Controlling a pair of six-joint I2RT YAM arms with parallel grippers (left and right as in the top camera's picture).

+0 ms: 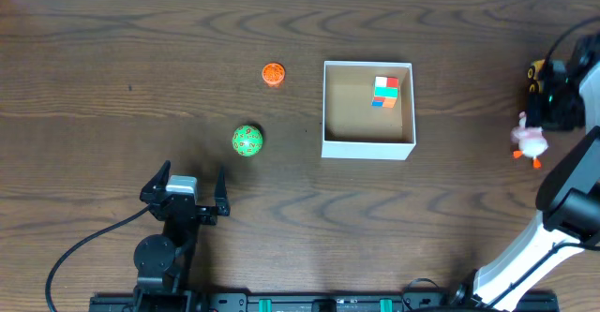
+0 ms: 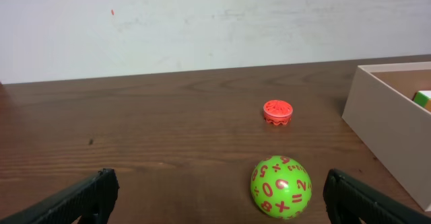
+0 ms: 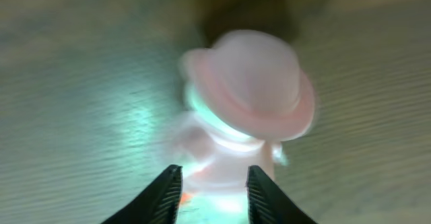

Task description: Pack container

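The container, a square, shallow cardboard box with smooth white outer walls and a matte brown inside, sits right of centre on the dark, wood-grained worktop. A multicoloured puzzle cube of red, green, blue and white tiles lies inside it, near the far right corner.

Left of the box and well apart from it are a small orange disc with a ridged edge and, nearer the left arm, a glossy green ball printed with red numerals and signs.

The left end effector is released, its dark fingers spread wide just short of the ball. At the worktop's right edge, the right end effector is clenched around the lower body of a pale pink, rounded toy figure in a brimmed hat, which the wrist view shows blurred.
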